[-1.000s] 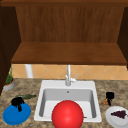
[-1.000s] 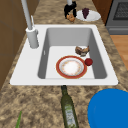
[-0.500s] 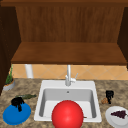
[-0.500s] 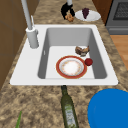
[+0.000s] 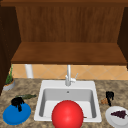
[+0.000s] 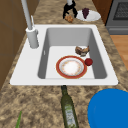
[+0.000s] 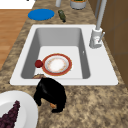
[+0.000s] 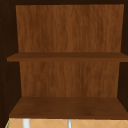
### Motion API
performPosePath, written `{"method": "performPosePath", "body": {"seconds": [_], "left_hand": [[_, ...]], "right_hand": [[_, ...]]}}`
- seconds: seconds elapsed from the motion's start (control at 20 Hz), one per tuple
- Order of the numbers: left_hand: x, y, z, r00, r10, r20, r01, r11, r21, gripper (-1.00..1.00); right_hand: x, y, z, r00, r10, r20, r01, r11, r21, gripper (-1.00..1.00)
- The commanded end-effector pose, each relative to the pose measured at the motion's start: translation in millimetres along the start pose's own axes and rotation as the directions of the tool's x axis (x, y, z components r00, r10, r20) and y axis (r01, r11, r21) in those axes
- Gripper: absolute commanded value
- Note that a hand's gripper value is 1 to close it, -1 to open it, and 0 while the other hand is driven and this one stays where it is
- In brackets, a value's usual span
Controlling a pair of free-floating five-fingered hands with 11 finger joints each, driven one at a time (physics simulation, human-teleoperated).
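Two Black Hands Hang Either Side of the Sink

Two hands show in the front view, one toward each lower corner of the frame. The right hand (image 5: 109, 96) hangs at lower right, fingers pointing down and curled over a small orange-brown morsel (image 5: 104, 101) that lies on the speckled counter (image 5: 102, 86). In the right side view, at lower centre, this hand (image 7: 50, 94) is hunched with its back up and its fingertips touching the counter, the morsel (image 7: 52, 105) peeping out beneath them; whether the fingers actually pinch it I cannot tell, but they are bent round it. In the left side view the same hand (image 6: 69, 8) stands at the top of the frame, fingers spread downward astride the morsel (image 6: 69, 18).

Just right of it sits a white plate (image 5: 113, 119) bearing a dark bunch of grapes (image 5: 119, 114).

The left hand (image 5: 17, 102) hovers at lower left, fingers drooping loosely, over the upper edge of a blue plate (image 5: 16, 115); touch cannot be judged. A green bottle (image 5: 26, 96) lies on its side just above.

Between the hands is the white sink (image 5: 67, 86) with its faucet (image 5: 68, 76). A red ball (image 5: 67, 115) fills the bottom centre. The left side view shows a red-rimmed plate (image 6: 71, 67) in the basin, a small red fruit (image 6: 88, 61) touching its rim.
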Motion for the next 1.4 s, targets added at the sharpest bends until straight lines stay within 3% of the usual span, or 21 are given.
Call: {"method": "performPosePath", "body": {"seconds": [0.0,0.2,0.3,0.35,0.4,0.45,0.65,0.95,1.35], "left_hand": [[0.0,0.0,0.0,1.0000,0.000,0.000,0.000,1.0000,0.000,0.00],[0.0,0.0,0.0,1.0000,0.000,0.000,0.000,1.0000,0.000,0.00],[0.0,0.0,0.0,1.0000,0.000,0.000,0.000,1.0000,0.000,0.00],[0.0,0.0,0.0,1.0000,0.000,0.000,0.000,1.0000,0.000,0.00],[0.0,0.0,0.0,1.0000,0.000,0.000,0.000,1.0000,0.000,0.00],[0.0,0.0,0.0,1.0000,0.000,0.000,0.000,1.0000,0.000,0.00],[0.0,0.0,0.0,1.0000,0.000,0.000,0.000,1.0000,0.000,0.00],[0.0,0.0,0.0,1.0000,0.000,0.000,0.000,1.0000,0.000,0.00],[0.0,0.0,0.0,1.0000,0.000,0.000,0.000,1.0000,0.000,0.00]], "right_hand": [[-1.5,-15.6,11.1,0.999,-0.029,-0.027,0.027,0.999,-0.045,-1.00],[3.0,-33.3,28.6,0.999,-0.019,-0.039,0.018,1.000,-0.021,-1.00],[3.4,-36.9,33.1,0.999,0.026,-0.026,-0.026,1.000,0.007,-1.00],[1.7,-27.7,34.7,0.999,0.002,-0.050,-0.003,1.000,-0.019,-1.00],[1.7,-29.7,28.3,0.999,0.028,-0.020,-0.028,1.000,-0.005,-1.00],[1.9,-31.3,28.8,1.000,0.015,-0.012,-0.015,1.000,-0.013,-1.00],[1.5,-32.4,30.9,1.000,0.016,-0.013,-0.017,1.000,-0.022,-1.00],[13.4,-39.0,56.2,0.999,0.011,-0.034,-0.014,0.995,-0.099,-1.00],[48.4,-46.4,87.9,0.999,0.032,-0.036,-0.035,0.996,-0.087,-1.00]]}}
